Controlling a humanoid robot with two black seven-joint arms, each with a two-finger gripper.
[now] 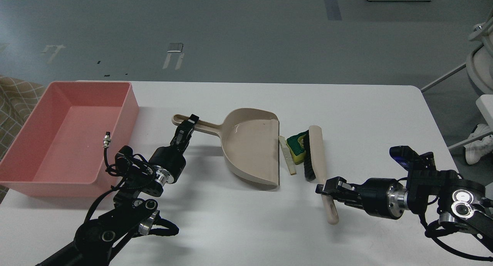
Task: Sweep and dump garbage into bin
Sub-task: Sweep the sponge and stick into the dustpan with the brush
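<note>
Both grippers clenched, right [324,189] on brush [314,154] handle, left [189,125] on dustpan [250,146] handle; scraps [294,150] light, soft, better pushed than pinched.

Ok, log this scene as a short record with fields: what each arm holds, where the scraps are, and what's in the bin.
left end effector: on the dustpan handle
right end effector: on the brush handle
sponge scrap: on the table, between brush bristles and dustpan mouth
sliver: flat at the dustpan's lip
bin: far left, no scraps in it
stage: scraps not yet in dustpan
</note>
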